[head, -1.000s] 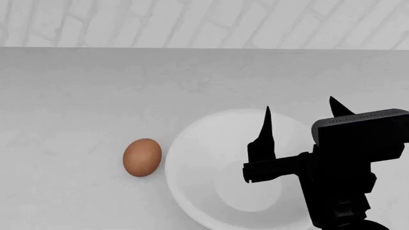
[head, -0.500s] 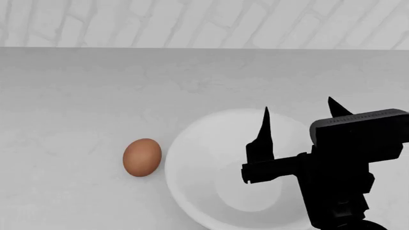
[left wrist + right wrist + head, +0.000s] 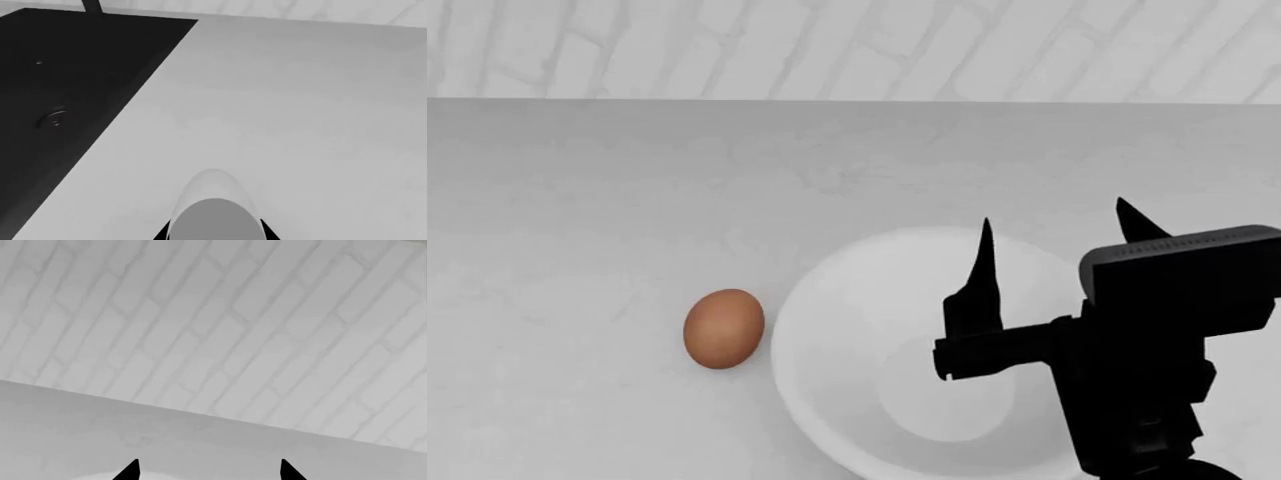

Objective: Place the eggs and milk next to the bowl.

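**Open right gripper above the bowl, brown egg beside it**

The white bowl (image 3: 881, 350) sits at the counter's (image 3: 627, 180) near edge, with the reddish-brown egg (image 3: 723, 328) just beside its left rim. The right gripper (image 3: 1052, 255) hangs over the bowl, fingers spread and holding nothing. The left gripper (image 3: 213, 235) clasps a pale rounded object (image 3: 213, 210), possibly the white egg, near a black sink (image 3: 60, 100).

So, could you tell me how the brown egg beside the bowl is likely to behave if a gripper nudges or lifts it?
The brown egg lies on its side on the smooth counter, so a nudge would probably roll it, perhaps in a curve. Its glossy, rounded shell looks slippery for narrow fingertips. It is likely fragile, so a gentle squeeze seems wise near the bowl.
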Robot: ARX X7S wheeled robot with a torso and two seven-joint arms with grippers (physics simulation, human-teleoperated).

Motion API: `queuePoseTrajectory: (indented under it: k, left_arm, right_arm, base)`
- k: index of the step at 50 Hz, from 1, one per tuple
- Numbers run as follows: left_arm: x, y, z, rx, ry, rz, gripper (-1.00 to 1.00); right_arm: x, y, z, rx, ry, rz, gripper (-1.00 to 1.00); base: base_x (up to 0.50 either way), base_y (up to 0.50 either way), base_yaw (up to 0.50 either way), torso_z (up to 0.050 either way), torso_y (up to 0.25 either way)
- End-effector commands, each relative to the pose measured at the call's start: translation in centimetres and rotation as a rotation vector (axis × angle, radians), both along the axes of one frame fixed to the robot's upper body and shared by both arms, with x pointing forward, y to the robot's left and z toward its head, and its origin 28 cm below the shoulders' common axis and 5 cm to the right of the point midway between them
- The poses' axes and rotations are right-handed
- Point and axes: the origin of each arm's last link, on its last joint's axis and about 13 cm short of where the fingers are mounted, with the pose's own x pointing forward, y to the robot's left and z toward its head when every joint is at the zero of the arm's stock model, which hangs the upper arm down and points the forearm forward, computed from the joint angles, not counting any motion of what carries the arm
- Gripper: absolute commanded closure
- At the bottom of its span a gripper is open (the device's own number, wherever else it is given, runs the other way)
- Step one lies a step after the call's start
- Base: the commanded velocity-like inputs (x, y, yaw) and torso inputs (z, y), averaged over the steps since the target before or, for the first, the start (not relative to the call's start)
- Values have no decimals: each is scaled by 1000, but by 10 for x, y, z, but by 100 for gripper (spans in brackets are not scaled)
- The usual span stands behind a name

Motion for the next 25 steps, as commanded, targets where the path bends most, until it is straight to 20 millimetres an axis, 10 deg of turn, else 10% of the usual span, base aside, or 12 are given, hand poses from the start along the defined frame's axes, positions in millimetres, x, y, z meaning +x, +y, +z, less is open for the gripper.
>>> queuePoseTrajectory:
  k: [1,25]
  left_arm:
    - [-6,-19,20,-47,-42,-175,100]
    - [-4,-23,27,11,-30,-531,100]
  right_arm:
    - [3,-1,0,6,-3,-2,-100]
    - [-1,-2,-1,17,-10,-5,-100]
  base:
    - [0,0,0,0,0]
    - [0,0,0,0,0]
